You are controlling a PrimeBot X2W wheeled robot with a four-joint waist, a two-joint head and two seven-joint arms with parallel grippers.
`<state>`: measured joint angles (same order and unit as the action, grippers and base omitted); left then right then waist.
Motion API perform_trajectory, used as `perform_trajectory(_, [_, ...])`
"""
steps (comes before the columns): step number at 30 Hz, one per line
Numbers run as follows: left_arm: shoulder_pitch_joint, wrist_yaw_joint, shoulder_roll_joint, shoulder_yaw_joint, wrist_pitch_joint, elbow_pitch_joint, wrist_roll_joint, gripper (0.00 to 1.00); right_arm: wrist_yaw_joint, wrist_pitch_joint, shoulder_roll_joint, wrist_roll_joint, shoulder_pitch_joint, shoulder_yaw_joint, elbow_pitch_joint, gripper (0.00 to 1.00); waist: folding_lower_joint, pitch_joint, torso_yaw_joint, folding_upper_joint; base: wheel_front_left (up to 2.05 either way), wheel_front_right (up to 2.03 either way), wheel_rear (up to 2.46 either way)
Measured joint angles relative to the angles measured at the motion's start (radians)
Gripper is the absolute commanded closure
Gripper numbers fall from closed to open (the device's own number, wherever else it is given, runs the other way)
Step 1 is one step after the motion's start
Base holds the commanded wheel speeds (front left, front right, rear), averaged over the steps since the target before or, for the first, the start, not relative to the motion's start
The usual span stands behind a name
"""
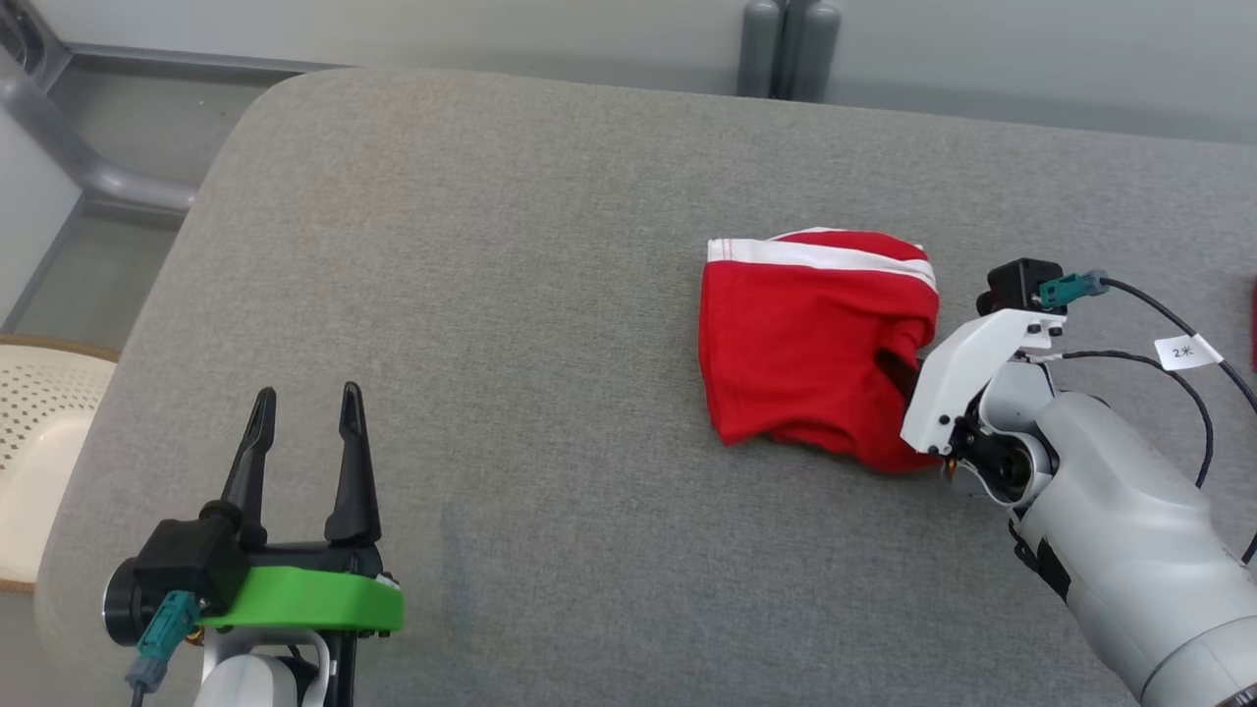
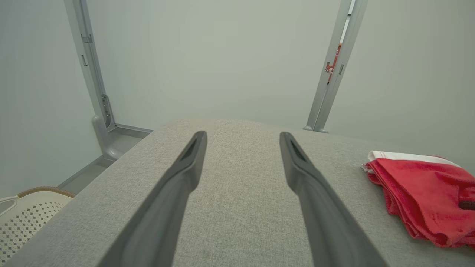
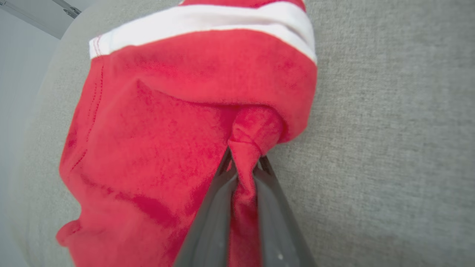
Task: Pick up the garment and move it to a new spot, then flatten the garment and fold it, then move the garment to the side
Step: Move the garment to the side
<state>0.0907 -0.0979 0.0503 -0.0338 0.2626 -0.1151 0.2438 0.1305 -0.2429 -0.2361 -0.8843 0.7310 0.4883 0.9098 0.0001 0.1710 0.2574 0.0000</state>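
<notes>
- A grey padded surface [image 1: 471, 295] stretches under both arms, with a pale wall behind it. In the head view a cream perforated basket [image 1: 39, 432] sits off its edge at 8 o'clock.
- The red garment [image 1: 805, 344] has a white band along its 12 o'clock edge. It lies bunched and part-folded at 3 o'clock, resting on the padding.
- The right gripper [image 3: 245, 160] enters the head view from 4 o'clock. Its fingers pinch a twisted ridge of red cloth at the garment's 4 o'clock corner, likely a hold for lifting it to a new spot.
- The left gripper [image 1: 307, 393] hovers at 7 o'clock with fingers spread, holding nothing, well apart from the garment. It is probably parked clear until flattening needs both.
</notes>
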Motion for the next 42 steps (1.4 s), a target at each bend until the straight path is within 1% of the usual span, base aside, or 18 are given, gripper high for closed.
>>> perform_trajectory(5, [-0.002, -0.010, 0.000, 0.009, 0.000, 0.003, -0.016, 0.00, 0.000, 0.025, -0.006, -0.032, -0.005, 0.043, -0.040, 1.00, 0.0000, -0.018, -0.065, 0.0000, 0.00, 0.00, 0.00])
perform_trajectory(12, [0.000, -0.024, 0.003, 0.006, 0.000, 0.010, -0.040, 0.00, 0.000, 0.051, -0.034, -0.070, -0.009, 0.102, -0.097, 1.00, 0.0000, -0.032, -0.191, 0.0000, 0.00, 0.00, 0.00])
perform_trajectory(18, [0.005, -0.027, 0.019, -0.022, 0.000, 0.004, -0.044, 0.00, 0.000, 0.070, -0.055, -0.109, -0.014, 0.138, -0.143, 1.00, 0.0000, -0.037, -0.312, 0.0000, 0.00, 0.00, 0.00])
perform_trajectory(21, [0.016, -0.030, 0.032, -0.053, 0.000, -0.003, -0.044, 0.00, 0.000, 0.079, -0.064, -0.125, -0.014, 0.155, -0.158, 1.00, 0.0000, -0.035, -0.377, 0.0000, 0.00, 0.00, 0.00])
perform_trajectory(28, [0.049, -0.031, 0.061, -0.098, 0.000, -0.014, -0.035, 0.00, 0.000, 0.108, -0.092, -0.141, 0.001, 0.202, -0.187, 1.00, 0.0000, -0.020, -0.502, 0.0000, 0.00, 0.00, 0.00])
perform_trajectory(31, [0.067, -0.031, 0.080, -0.125, 0.000, -0.016, -0.024, 0.00, 0.000, 0.115, -0.114, -0.136, 0.036, 0.235, -0.206, 1.00, 0.0000, -0.005, -0.541, 0.0000, 0.00, 0.00, 0.00])
perform_trajectory(34, [0.083, -0.031, 0.101, -0.146, 0.000, -0.020, -0.015, 0.00, 0.000, 0.129, -0.145, -0.130, 0.085, 0.273, -0.222, 1.00, 0.0000, 0.022, -0.563, 0.0000, 0.00, 0.00, 0.00])
perform_trajectory(38, [0.107, -0.031, 0.121, -0.173, 0.000, -0.024, -0.010, 0.00, 0.000, 0.146, -0.187, -0.133, 0.151, 0.322, -0.237, 1.00, 0.0000, 0.067, -0.576, 0.0000, 0.00, 0.00, 0.00])
perform_trajectory(42, [0.134, -0.031, 0.144, -0.193, 0.000, -0.031, -0.008, 0.00, 0.000, 0.167, -0.238, -0.144, 0.216, 0.373, -0.238, 1.00, 0.0000, 0.112, -0.573, 0.0000, 0.00, 0.00, 0.00])
